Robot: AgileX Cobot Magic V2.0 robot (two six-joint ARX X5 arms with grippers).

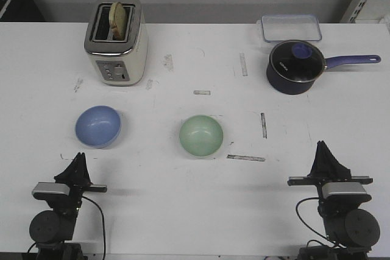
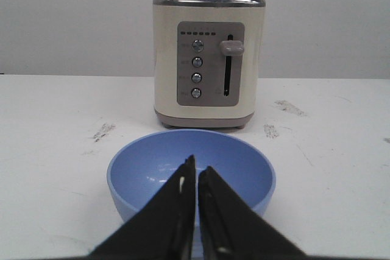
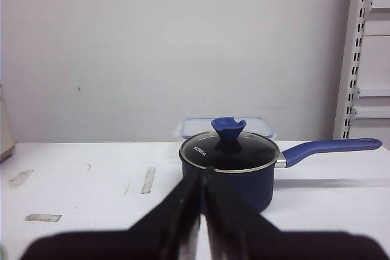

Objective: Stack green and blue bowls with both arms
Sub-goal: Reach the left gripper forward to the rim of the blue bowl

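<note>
The blue bowl (image 1: 98,126) sits on the white table at the left, upright and empty. It also shows in the left wrist view (image 2: 140,168), just beyond the fingertips. The green bowl (image 1: 201,135) sits near the table's middle, upright and empty. My left gripper (image 1: 78,158) is shut and empty, a little in front of the blue bowl; it shows in its own wrist view (image 2: 196,170) too. My right gripper (image 1: 322,145) is shut and empty at the front right, far from both bowls; in its own wrist view (image 3: 202,173) it points toward the saucepan.
A cream toaster (image 1: 116,41) with bread in it stands at the back left, behind the blue bowl (image 2: 208,59). A dark blue lidded saucepan (image 1: 297,65) with a long handle stands at the back right (image 3: 231,165). A clear lidded container (image 1: 291,27) lies behind it.
</note>
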